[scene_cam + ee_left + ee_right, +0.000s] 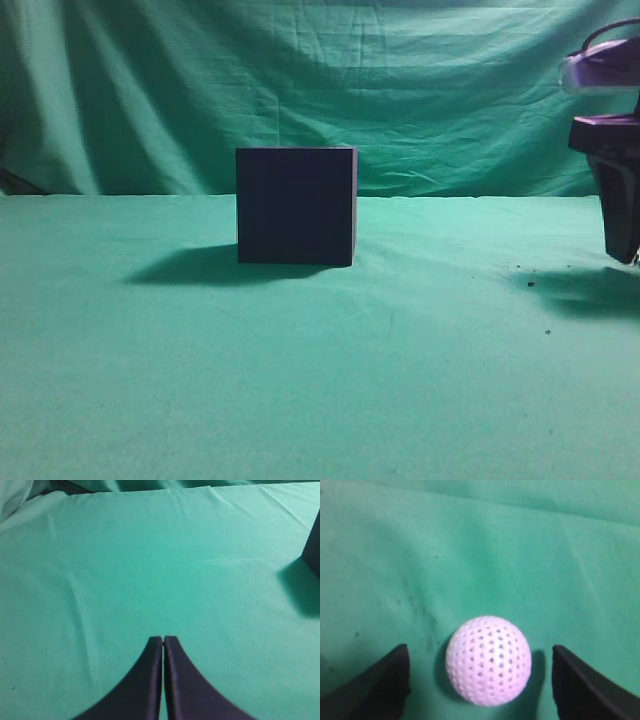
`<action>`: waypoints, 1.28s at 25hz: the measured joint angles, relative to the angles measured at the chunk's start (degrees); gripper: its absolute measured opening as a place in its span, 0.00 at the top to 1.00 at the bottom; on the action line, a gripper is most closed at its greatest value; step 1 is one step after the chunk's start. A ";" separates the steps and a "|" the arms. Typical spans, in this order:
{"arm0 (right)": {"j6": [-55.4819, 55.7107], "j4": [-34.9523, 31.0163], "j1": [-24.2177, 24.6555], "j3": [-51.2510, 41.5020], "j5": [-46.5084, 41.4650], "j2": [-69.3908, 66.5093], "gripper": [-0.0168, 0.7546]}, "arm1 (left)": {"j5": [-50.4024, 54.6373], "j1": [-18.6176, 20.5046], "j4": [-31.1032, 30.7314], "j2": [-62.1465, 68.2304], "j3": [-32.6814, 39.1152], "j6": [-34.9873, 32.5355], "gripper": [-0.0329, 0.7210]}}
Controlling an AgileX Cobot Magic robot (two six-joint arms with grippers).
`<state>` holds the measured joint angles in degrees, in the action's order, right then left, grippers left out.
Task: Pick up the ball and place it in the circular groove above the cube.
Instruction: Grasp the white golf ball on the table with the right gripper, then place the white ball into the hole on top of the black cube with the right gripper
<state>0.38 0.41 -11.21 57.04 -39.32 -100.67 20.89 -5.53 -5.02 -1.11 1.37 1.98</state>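
The dark cube [296,205] stands on the green cloth at the middle of the exterior view; its edge shows at the right of the left wrist view [314,542]. The white dimpled ball [488,660] lies on the cloth between the open fingers of my right gripper [480,677], with gaps on both sides. In the exterior view the right gripper [624,250] hangs at the far right edge, and only a sliver of the ball shows there. My left gripper [163,639] is shut and empty over bare cloth. The cube's top face is not visible.
Green cloth covers the table [300,380] and hangs as a backdrop [300,80]. A few dark specks [530,283] lie on the cloth near the right gripper's shadow. The left arm is out of the exterior view.
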 joint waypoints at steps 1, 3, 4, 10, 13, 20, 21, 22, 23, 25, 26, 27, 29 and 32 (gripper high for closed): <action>0.04 0.01 0.00 0.11 0.32 -0.45 0.27 | 0.00 0.00 0.00 0.00 0.00 0.00 0.96; 0.14 0.08 0.00 0.22 1.32 -1.35 0.27 | 0.00 0.00 0.00 0.00 0.00 0.00 0.96; 0.44 0.08 0.00 0.22 1.70 -1.45 0.33 | 0.00 0.00 0.00 0.00 0.00 0.00 0.96; 1.57 0.22 0.00 1.47 1.72 -1.92 0.57 | 0.00 0.00 0.00 0.00 0.00 0.00 0.96; 1.79 -0.56 0.00 5.48 -2.05 -1.80 0.57 | 0.00 0.00 0.00 0.00 0.00 0.00 0.96; -2.84 -9.05 -3.67 21.67 -11.58 0.93 0.57 | 0.00 0.00 0.00 0.00 0.00 0.00 0.96; -3.34 -9.53 -5.26 23.81 -12.60 0.93 0.57 | 0.00 0.00 0.00 0.00 0.00 0.00 0.96; -3.71 -9.81 -7.44 25.77 -13.25 0.80 0.57 | 0.00 0.00 0.00 0.00 0.00 0.00 0.96; -3.85 -10.06 -9.81 27.31 -14.00 0.35 0.57 | 0.00 0.00 0.00 0.00 0.00 0.00 0.96; -4.22 -9.94 -14.21 30.62 -14.69 -1.27 0.57 | 0.00 0.00 0.00 0.00 0.00 0.00 0.96; -4.30 -9.53 -16.54 31.83 -14.81 -2.23 0.57 | 0.00 0.00 0.00 0.00 0.00 0.00 0.96; -4.30 -8.88 -18.73 33.11 -15.08 -3.52 0.57 | 0.00 0.00 0.00 0.00 0.00 0.00 0.96; -4.43 -7.36 -22.15 35.26 -15.30 -6.03 0.57 | 0.00 0.00 0.00 0.00 0.00 0.00 0.96; -4.55 -6.35 -25.38 37.85 -15.69 -9.84 0.57 | 0.00 0.00 0.00 0.00 0.00 0.00 0.96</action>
<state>-4.16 -5.94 -36.59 94.89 -55.01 -110.51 20.89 -5.53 -5.02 -1.11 1.37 1.98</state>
